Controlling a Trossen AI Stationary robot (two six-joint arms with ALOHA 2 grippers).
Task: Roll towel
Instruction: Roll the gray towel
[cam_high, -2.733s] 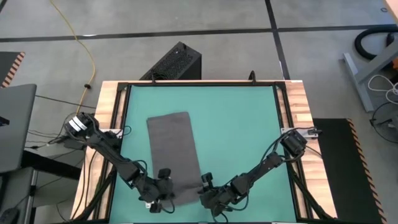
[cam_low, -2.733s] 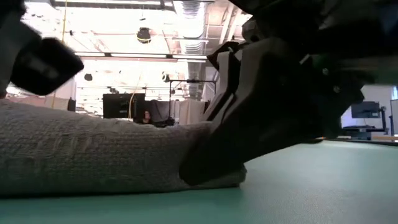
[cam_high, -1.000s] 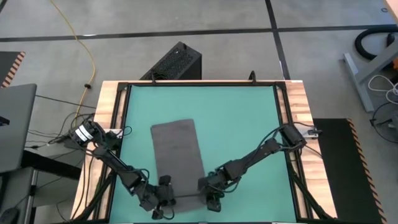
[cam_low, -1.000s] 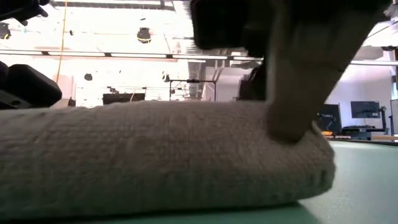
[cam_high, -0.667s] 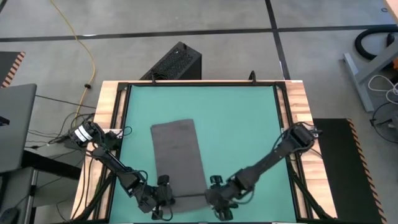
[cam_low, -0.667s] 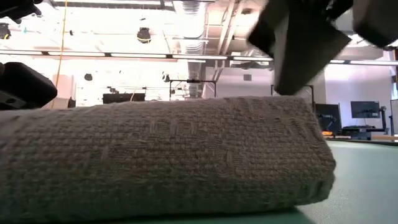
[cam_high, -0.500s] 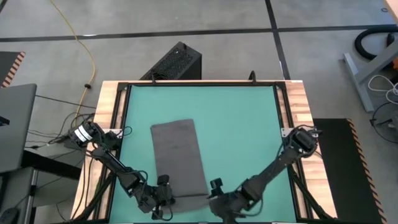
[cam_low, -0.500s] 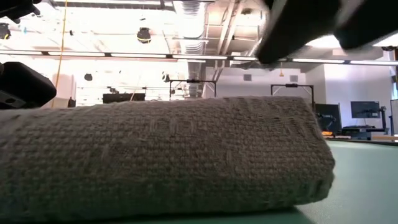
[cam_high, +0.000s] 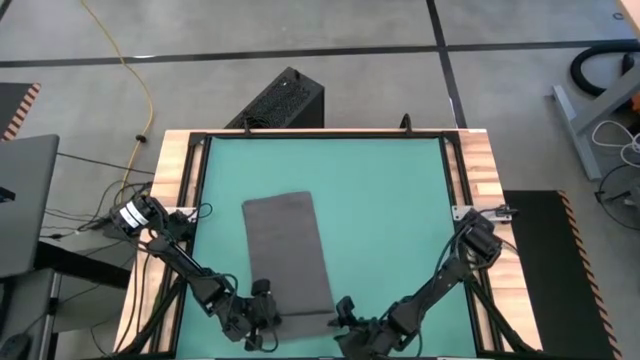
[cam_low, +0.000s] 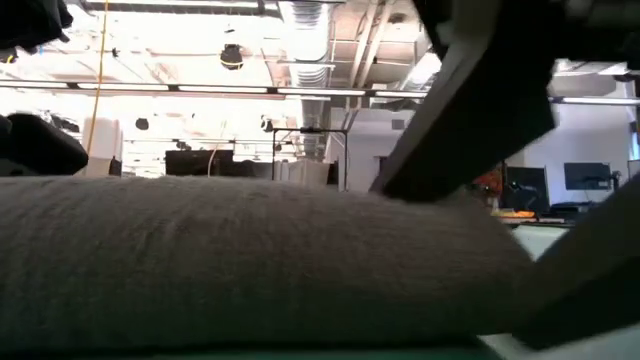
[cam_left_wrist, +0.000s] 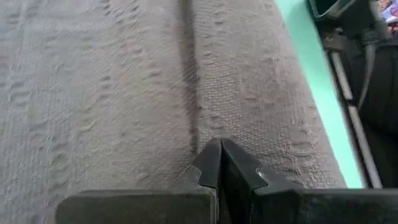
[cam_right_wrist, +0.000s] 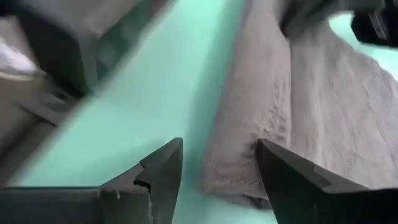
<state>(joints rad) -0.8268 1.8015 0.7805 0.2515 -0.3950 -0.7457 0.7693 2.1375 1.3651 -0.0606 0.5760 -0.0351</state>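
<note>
The dark grey towel (cam_high: 288, 250) lies flat on the green mat, its near end wound into a roll (cam_high: 305, 320) that rests on the mat and fills the low view (cam_low: 250, 260). My left gripper (cam_high: 262, 312) is shut at the roll's left end. My right gripper (cam_right_wrist: 221, 155) is open at the roll's right end (cam_right_wrist: 239, 168), low by the near edge (cam_high: 347, 318). One finger (cam_right_wrist: 161, 171) is over the mat on the roll's near side. The other finger (cam_right_wrist: 289, 177) is over the flat cloth on its far side. My left gripper lays its shut fingertips (cam_left_wrist: 219, 149) on the towel at the crease (cam_left_wrist: 198, 134) where the roll meets the flat cloth, near the roll's left end. The fingers come low from the table's left and lie along the roll, which rests on the mat. My right gripper stands astride the roll's right end; whether a finger touches the cloth I cannot tell.
A black frame (cam_high: 325, 133) and wooden borders (cam_high: 172, 180) edge the mat. A black box (cam_high: 283, 100) stands on the floor beyond the far edge. Bare green mat (cam_high: 400, 220) lies right of the towel and at the far side.
My right gripper has come off the top of the roll's right end, risen, drawn back toward the near edge and come down again astride that end, one finger behind the roll and one in front. The towel has slid a little toward the near edge.
</note>
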